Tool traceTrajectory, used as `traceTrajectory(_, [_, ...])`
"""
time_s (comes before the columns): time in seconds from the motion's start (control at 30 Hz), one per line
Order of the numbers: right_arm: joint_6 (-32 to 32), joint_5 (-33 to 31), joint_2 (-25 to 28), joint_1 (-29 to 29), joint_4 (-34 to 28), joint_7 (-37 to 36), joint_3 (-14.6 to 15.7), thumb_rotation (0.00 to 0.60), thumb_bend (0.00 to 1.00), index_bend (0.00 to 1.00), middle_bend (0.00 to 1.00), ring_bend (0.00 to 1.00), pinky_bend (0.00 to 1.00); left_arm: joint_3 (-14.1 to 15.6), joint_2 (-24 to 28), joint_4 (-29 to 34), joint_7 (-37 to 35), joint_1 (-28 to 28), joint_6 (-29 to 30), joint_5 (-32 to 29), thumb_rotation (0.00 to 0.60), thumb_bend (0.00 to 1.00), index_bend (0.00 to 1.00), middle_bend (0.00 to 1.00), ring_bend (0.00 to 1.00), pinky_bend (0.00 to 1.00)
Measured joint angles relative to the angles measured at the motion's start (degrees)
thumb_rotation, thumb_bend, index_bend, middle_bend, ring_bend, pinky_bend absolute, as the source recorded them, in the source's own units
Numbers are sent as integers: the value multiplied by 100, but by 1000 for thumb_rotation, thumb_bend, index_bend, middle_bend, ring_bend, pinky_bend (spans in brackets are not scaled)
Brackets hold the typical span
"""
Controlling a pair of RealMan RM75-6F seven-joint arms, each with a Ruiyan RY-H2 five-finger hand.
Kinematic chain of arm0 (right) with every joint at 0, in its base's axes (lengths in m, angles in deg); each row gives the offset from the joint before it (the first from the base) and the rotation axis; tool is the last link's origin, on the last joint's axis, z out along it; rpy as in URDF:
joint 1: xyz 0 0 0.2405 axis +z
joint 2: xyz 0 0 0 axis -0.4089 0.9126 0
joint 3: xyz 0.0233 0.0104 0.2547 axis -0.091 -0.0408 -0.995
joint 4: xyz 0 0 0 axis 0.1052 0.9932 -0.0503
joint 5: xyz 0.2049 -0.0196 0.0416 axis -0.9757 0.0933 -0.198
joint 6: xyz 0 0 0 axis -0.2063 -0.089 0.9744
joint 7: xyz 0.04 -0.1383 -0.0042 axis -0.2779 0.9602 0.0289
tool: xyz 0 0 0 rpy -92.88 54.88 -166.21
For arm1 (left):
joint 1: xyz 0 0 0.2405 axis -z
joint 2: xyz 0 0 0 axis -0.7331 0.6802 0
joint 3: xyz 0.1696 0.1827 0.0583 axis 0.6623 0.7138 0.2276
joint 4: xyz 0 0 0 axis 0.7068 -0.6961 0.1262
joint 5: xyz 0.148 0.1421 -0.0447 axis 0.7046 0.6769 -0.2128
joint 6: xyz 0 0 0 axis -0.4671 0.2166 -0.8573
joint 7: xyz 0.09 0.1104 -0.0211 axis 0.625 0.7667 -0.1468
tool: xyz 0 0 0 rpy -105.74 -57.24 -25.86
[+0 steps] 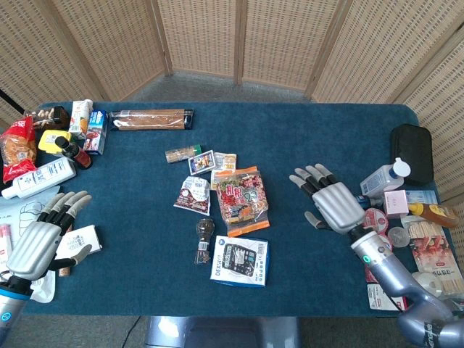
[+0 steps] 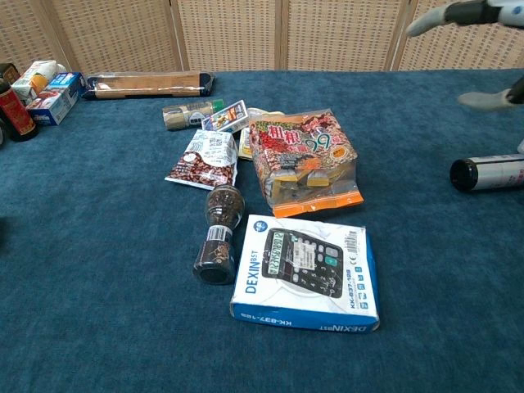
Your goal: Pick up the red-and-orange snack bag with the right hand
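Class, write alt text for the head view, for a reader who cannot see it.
The right hand, open and empty, hovers over a blue table, to the right of a red-and-orange snack bag lying flat among small packets, above a calculator box. The left hand is open near the left edge.
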Motion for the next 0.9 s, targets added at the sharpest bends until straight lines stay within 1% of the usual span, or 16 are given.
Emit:
traceTrajectory(0.13, [560,-315,-359,506,198,367,-62,557,335,0,0,0,0,-10,3,-68,-53,20,-49,-60,600,345,0,0,0,0])
traceTrajectory(0.23, [833,-593,-615,788,318,702,-84,548,290,0,0,0,0,-23,-12,-109,-91,46,-81,-76,600,345,0,0,0,0])
traceTrajectory(0.43, [1119,-1115,-1031,1202,545,1231,-103,543,181,0,0,0,0,-34,-32,-204,-188,69,-117,-119,600,345,0,0,0,0])
traceTrajectory(0.63, [1217,-1490,-1336,1478,715,1576,-67,539,168,0,0,0,0,-30,-47,-293,-275,52,-87,-130,600,343,0,0,0,0])
traceTrajectory(0.9, [1532,-1737,-1701,1932,1081,1773,-21,533,168,0,0,0,0,-15,-57,-361,-364,25,-41,-119,600,338,0,0,0,0])
